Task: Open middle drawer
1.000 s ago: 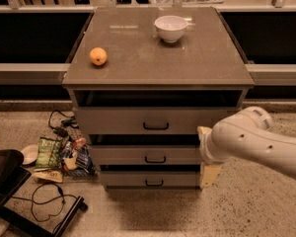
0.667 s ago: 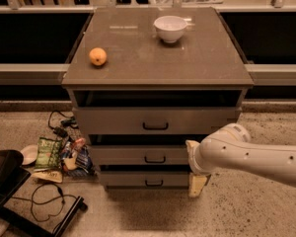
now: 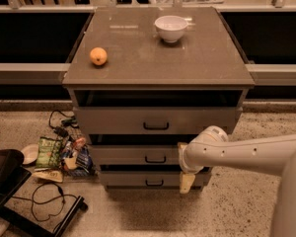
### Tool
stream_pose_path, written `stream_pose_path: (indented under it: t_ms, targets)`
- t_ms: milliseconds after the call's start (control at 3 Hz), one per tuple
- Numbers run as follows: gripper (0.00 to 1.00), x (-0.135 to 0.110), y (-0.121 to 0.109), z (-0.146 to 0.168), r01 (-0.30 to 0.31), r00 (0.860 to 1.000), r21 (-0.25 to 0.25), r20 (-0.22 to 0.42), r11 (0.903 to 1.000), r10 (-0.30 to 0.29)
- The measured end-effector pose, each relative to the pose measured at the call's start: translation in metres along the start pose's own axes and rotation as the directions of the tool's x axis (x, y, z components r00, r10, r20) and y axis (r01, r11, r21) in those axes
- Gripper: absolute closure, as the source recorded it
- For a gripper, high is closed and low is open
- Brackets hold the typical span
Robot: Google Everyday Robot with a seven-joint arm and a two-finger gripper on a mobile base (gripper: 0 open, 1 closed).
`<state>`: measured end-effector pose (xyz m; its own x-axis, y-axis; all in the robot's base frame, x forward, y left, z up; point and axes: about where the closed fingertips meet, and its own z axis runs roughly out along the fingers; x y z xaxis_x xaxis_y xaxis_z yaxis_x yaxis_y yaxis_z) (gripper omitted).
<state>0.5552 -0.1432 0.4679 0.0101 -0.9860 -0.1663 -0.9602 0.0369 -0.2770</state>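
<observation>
Speckled floor [image 3: 138, 216] lies open before the middle drawer [image 3: 123, 155]; gripper [image 3: 185, 174] at its right edge, fully open.

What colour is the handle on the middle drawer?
Black handle on the grey middle drawer, camera view; the tool hangs just right of it.

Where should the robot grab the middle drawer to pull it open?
By the small black loop handle centred on the front of the middle drawer, coming straight from the front: the flat face offers nothing else. The hand hangs right of it, lower.
</observation>
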Motion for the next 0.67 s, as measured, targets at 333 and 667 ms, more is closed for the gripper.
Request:
stream_pose_path:
  t_ms: [333, 667]
  targets:
    - [0.0, 0.011, -0.032, 0.028, -0.028, 0.999, 0.029, -0.042, 0.9992, 0.029]
    - [0.0, 0.02, -0.054, 0.036, -0.041, 0.997, 0.049, -0.063, 0.9979, 0.044]
